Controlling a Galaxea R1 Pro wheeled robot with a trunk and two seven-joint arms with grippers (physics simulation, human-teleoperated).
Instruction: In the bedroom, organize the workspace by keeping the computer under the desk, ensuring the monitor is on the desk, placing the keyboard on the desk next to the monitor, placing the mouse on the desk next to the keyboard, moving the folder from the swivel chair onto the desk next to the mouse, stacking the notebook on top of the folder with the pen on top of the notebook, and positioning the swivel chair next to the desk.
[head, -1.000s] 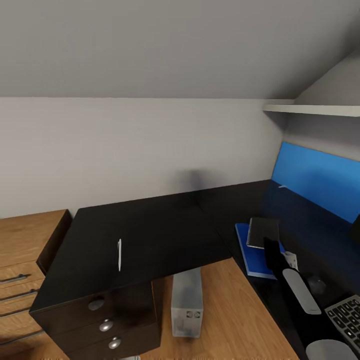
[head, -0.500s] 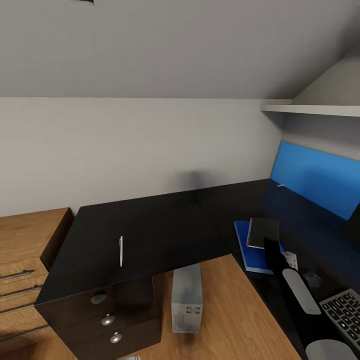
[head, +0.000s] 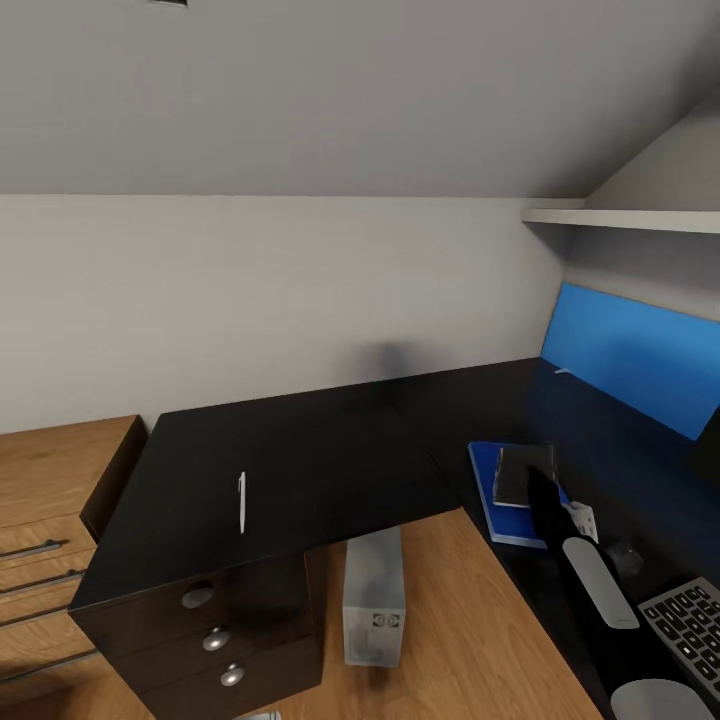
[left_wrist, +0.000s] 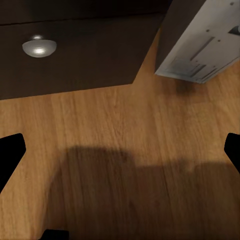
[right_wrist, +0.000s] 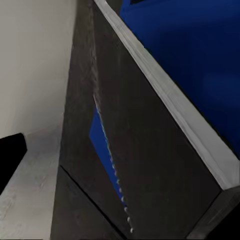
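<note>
The pen (head: 241, 503) lies on the left wing of the black desk (head: 330, 450). Under the desk, the grey-white computer (head: 374, 598) stands on the floor. On the right wing, the blue folder (head: 497, 492) carries the grey notebook (head: 523, 473), which is tilted up at one side. My right gripper (head: 533, 487) is at the notebook and is wide open; the notebook (right_wrist: 150, 150) shows very close over the folder (right_wrist: 200, 55). The keyboard (head: 692, 626), the mouse (head: 627, 557) and a corner of the monitor (head: 706, 455) are at the far right. My left gripper (left_wrist: 120, 152) hangs open over the floor.
A light wood cabinet (head: 50, 470) with drawers adjoins the desk's left end. Desk drawers with silver knobs (head: 215, 640) sit below the pen. A blue wall panel (head: 630, 360) and a white shelf (head: 620, 215) are at the right. The ceiling slopes.
The notebook, tilted on the folder before, still stands tilted with my right gripper at it. The view shifted slightly a second ago. The pen and computer have not moved.
</note>
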